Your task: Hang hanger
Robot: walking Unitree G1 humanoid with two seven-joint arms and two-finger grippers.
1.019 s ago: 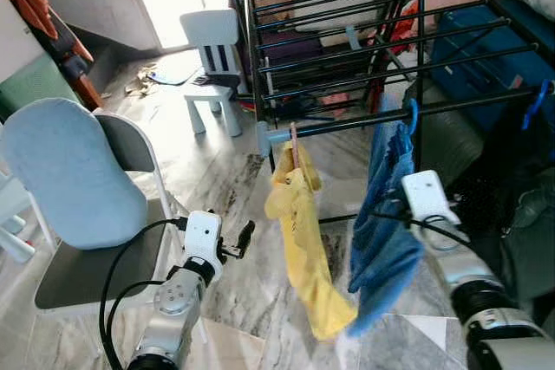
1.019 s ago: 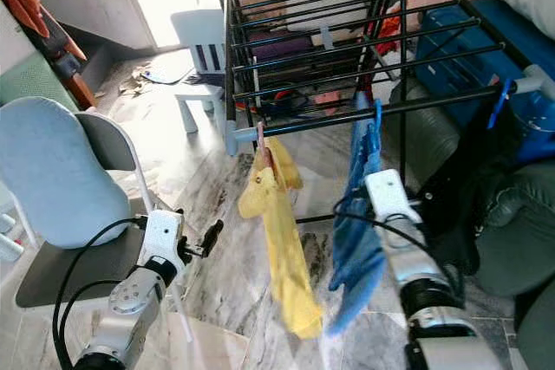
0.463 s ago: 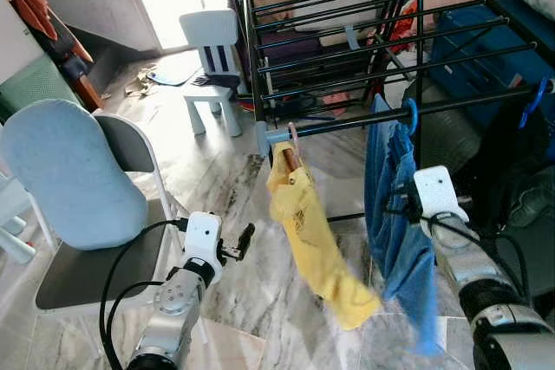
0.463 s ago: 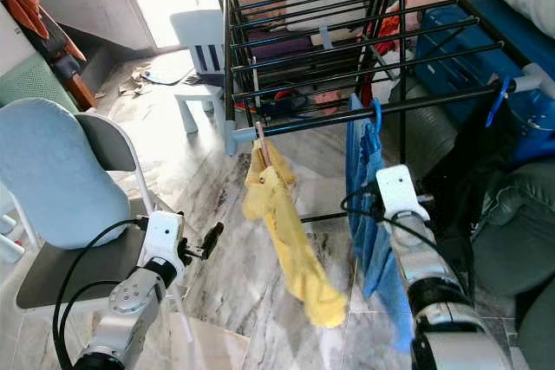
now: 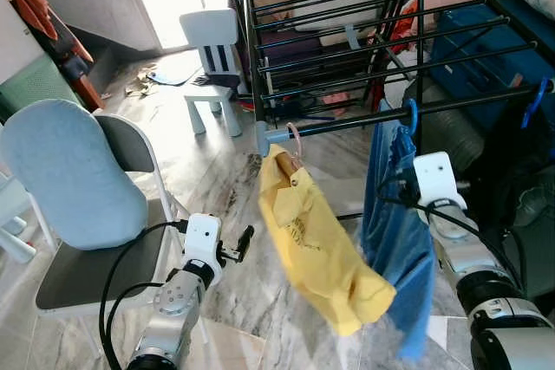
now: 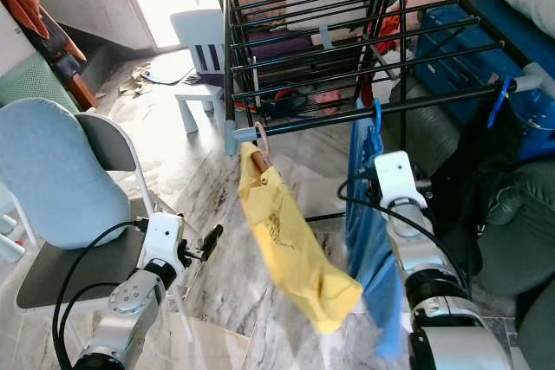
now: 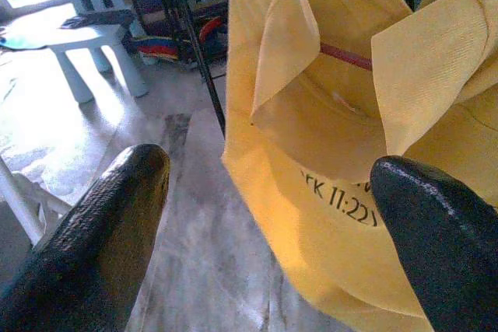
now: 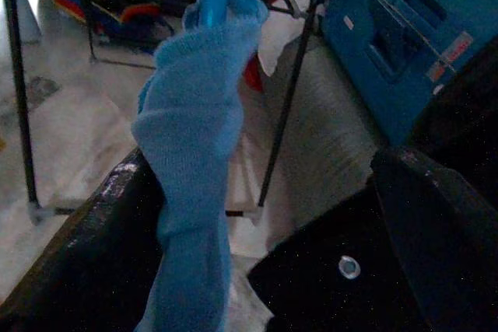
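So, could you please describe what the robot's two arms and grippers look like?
Both arms are silver metal with a white box at the wrist and looping black cables. The left gripper and right gripper each have two long, rounded black fingers.

A folding chair [image 5: 82, 214] with a blue cushion [image 5: 69, 175] stands near a white chair [image 5: 212, 54].

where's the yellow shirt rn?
The yellow shirt hangs by its hanger from the front rail of the black drying rack, near the rack's left corner, swung out at a tilt, left of the blue garment.
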